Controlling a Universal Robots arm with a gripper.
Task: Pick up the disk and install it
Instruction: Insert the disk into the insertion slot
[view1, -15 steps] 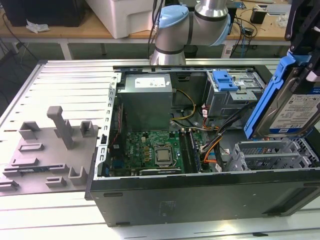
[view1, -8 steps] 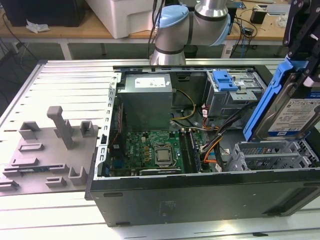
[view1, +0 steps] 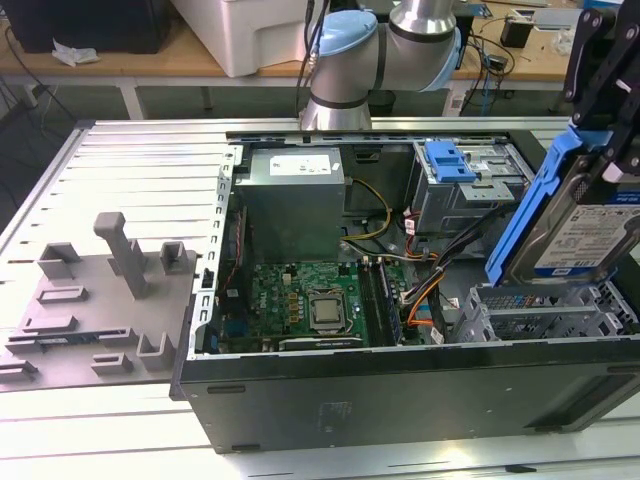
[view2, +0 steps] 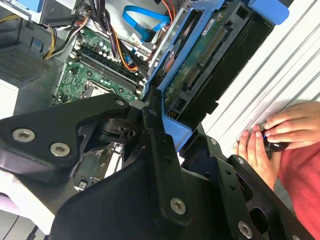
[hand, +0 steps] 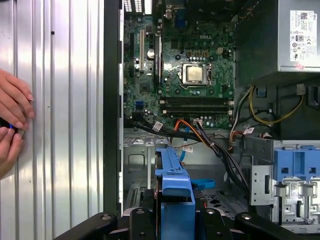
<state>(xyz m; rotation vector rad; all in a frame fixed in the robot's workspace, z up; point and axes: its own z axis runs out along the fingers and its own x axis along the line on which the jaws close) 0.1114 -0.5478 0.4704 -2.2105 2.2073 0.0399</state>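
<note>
Labels on the disk (view1: 590, 232) and grey box (view1: 295, 208) show nothing legible.

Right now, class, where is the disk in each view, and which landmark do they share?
Exterior view: the disk at the exterior view's right, at the drive cage.
Second wrist view: the disk, circuit side showing, by the motherboard.
First wrist view: the disk, seen edge-on.
Shared landmark: the motherboard.

A robotics or electronics lab is indicated. An opened desktop computer case (view1: 400, 400) is laid on a slatted aluminium table (view1: 130, 170) beside a grey moulded fixture (view1: 90, 300). A robot arm (view1: 345, 50) is mounted at the far edge, and beyond it a wooden workbench (view1: 130, 62) is strewn with what may be cables (view1: 490, 45).
</note>
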